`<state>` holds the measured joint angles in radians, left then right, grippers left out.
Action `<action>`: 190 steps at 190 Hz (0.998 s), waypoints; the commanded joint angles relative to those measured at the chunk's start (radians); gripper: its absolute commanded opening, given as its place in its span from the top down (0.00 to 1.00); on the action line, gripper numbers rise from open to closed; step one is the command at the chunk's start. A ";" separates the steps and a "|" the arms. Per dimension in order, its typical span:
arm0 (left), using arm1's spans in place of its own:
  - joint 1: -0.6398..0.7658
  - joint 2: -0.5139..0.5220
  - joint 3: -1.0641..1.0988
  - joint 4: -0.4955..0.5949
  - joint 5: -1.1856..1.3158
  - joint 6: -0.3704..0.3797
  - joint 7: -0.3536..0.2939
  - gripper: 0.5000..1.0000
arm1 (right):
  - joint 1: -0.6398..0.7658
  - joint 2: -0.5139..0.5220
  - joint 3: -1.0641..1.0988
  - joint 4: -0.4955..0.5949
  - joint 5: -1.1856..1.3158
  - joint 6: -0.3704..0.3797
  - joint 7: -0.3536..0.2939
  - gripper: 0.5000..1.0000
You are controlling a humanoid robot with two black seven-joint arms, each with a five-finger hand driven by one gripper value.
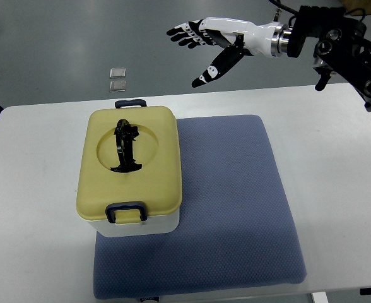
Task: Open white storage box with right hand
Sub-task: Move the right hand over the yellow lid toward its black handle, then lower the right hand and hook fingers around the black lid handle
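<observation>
Overhead, one right hand [204, 47] spread, one closed storage box [130, 170], one mat [236, 202]

A lab: bare white table [337, 158]; grey floor [59, 44] with taped markers [117, 79].

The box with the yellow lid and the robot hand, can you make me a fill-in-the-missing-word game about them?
1. The storage box has a lid colored ____.
2. The box sits partly on a ____ mat on the white table.
3. The right hand is above the table's far edge with its fingers ____.
4. The black handle lies ____ in the lid's round dip.

Missing words: yellow; blue; open; flat
</observation>
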<state>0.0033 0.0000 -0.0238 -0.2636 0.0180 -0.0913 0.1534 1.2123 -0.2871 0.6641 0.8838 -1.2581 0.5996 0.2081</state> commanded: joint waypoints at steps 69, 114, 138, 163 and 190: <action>0.000 0.000 0.001 -0.003 0.000 -0.001 0.000 0.00 | 0.044 0.111 -0.092 0.218 -0.141 0.011 0.053 0.10; 0.000 0.000 0.002 0.000 0.000 -0.002 0.000 0.00 | 0.021 0.120 -0.109 0.218 -0.236 -0.009 0.073 0.10; 0.000 0.000 0.002 0.000 0.000 -0.002 0.000 0.00 | 0.010 0.126 -0.144 0.213 -0.262 -0.092 0.074 0.10; 0.000 0.000 0.002 0.000 0.000 -0.002 0.000 0.00 | -0.014 0.143 -0.155 0.210 -0.270 -0.167 0.076 0.10; 0.000 0.000 0.001 -0.003 0.000 -0.002 0.000 0.00 | -0.031 0.157 -0.155 0.207 -0.271 -0.205 0.076 0.10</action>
<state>0.0029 0.0000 -0.0222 -0.2649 0.0183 -0.0936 0.1534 1.1936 -0.1367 0.5097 1.0918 -1.5282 0.4224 0.2837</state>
